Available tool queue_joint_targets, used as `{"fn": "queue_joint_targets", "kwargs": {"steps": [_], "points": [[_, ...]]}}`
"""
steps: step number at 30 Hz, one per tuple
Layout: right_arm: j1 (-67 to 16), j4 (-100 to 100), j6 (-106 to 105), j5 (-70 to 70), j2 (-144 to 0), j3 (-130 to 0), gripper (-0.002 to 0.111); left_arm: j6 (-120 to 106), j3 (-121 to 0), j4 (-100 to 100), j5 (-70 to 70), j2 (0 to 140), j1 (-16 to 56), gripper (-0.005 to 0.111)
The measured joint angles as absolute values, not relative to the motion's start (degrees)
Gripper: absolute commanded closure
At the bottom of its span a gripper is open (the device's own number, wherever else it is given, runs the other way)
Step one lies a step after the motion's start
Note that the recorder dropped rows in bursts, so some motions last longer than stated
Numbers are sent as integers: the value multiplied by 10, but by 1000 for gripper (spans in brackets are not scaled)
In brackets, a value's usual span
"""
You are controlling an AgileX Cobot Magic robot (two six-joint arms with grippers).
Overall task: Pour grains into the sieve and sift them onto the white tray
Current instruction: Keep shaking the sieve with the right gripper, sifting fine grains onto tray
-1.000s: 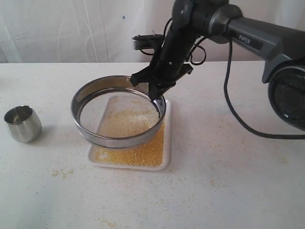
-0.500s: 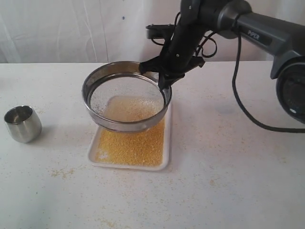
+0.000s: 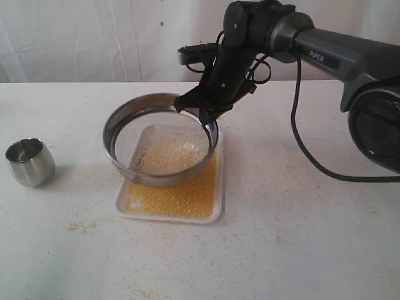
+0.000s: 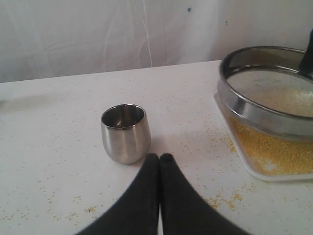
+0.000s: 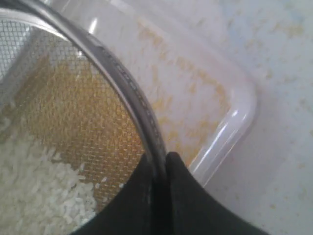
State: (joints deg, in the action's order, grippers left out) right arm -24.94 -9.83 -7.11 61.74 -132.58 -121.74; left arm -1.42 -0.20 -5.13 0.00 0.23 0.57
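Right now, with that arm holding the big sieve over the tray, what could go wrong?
1. The right gripper pinches the sieve at just one spot on its rim, so a shake might make it slip or drop.
2. The sieve seems to reach past the left edge of the white tray; falling grains could land on the table, where stray ones already lie.
3. The pale coarse bits in the mesh could spill over if it tips further.

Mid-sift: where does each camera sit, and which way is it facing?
Exterior: off the arms, looking down across the table at sieve, white tray, steel cup; right arm shows.
Left wrist: low, facing steel cup; shut left gripper shows.
Right wrist: looks down at sieve rim; right gripper pinches it.
Shared: all show sieve and white tray.
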Motion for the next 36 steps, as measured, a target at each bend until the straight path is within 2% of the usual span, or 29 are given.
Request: {"fn": "queue_joint_targets", "kwargs": {"steps": [3,7,12,16,18,20,23,25,29,32,34,36], "points": [[-239,-117,-19,626,-1327,-1227,108,-14,-2,-51,0,2,6,107],[-236,-151,-134,685,-1326,-1220,108,-14,-2,-51,0,2,6,107],[-239,-96,-29,639,-1335,-1234,108,-14,-2,-51,0,2,6,107],[-231,-143,-113,685,-1331,-1226,108,-14,-2,-51,0,2,6,107],[-242,-118,-118,647,-1332,-1228,108,-14,-2,-51,0,2,6,107],[-243,-98,-16,608,-1338,-1245,108,-14,-2,-51,0,2,6,107],[-230,-156,-109,681,-1330,-1240,108,-14,-2,-51,0,2,6,107],[-240,-138,-137,676,-1333,-1237,108,-14,-2,-51,0,2,6,107],[-242,-99,-30,649,-1342,-1247,108,-14,-2,-51,0,2,6,107],[-238,-139,-142,681,-1337,-1237,108,-14,-2,-51,0,2,6,107],[-247,-91,-51,631,-1342,-1251,108,-14,-2,-51,0,2,6,107],[-230,-109,-33,657,-1338,-1256,108,-14,-2,-51,0,2,6,107]]}}
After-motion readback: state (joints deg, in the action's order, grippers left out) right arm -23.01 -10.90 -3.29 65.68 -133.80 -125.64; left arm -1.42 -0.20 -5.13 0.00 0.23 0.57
